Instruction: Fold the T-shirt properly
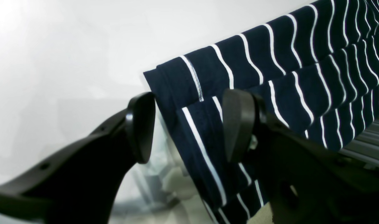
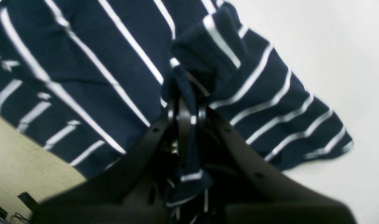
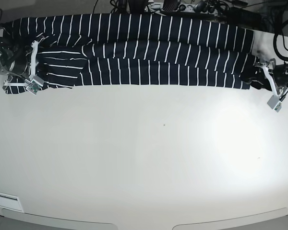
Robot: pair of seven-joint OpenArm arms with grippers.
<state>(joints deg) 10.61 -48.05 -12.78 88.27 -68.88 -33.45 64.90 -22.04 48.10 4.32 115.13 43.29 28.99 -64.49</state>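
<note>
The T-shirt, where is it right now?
In the base view the T-shirt stretches along the table's far edge, between the right gripper and left gripper.

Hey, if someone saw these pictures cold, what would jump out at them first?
The striped T-shirt, stretched in a long folded band across the far edge of the white table. At one end the right gripper is shut on a bunched bit of cloth near a sleeve. At the other, the left gripper stands open around a corner of the shirt.
</note>
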